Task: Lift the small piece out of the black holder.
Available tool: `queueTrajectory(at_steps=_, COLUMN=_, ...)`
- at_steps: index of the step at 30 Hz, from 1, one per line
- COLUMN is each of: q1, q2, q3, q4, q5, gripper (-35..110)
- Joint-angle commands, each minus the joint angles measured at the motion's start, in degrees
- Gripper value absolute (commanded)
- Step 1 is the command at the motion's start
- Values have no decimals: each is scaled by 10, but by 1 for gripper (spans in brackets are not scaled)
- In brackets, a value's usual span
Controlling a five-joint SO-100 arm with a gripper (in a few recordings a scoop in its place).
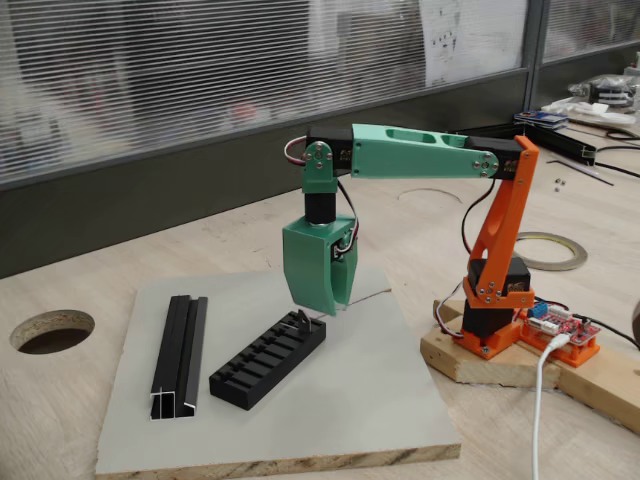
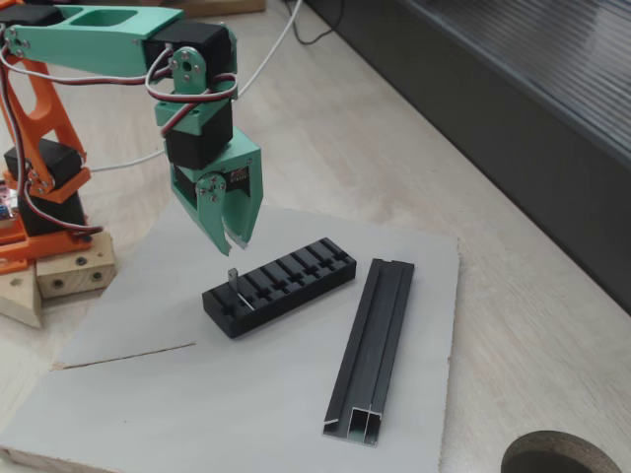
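Green gripper (image 2: 235, 239), fingers slightly parted and empty, just above small piece (image 2: 233, 281) upright in black holder (image 2: 281, 286).

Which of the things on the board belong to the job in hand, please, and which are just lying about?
For the job:
- black holder
- small piece standing in a slot near the holder's end
- pincer hanging above it

Lying about:
- black grooved rail beside the holder
- tape roll on the table

grey board (image 1: 370, 400) on light wood tabletop (image 1: 60, 400), long black grooved rail with silvery cut ends (image 2: 372, 345) lying on board, round cable hole (image 1: 50, 331) in tabletop, tape ring (image 1: 553, 250) further back, blinds (image 1: 200, 70) behind.
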Motion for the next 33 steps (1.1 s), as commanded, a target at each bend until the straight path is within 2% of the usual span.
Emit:
queueTrajectory(at_steps=1, q1=-5, q2=20, q3=-2, q4=7, q5=6, gripper=16)
queueTrajectory(at_steps=12, q1=-5, q2=21, q3=-2, q4=7, q5=6, gripper=35)
queueTrajectory(at_steps=19, q1=-4, q2=11, q3=-2, q4=5, q5=6, gripper=35)
queueTrajectory(at_steps=25, q1=-4, q2=9, q3=8, q4=-89, q5=6, gripper=35)
queueTrajectory(at_steps=33, q1=-4, q2=0, q3=51, q4=-102, q5=5, gripper=35)
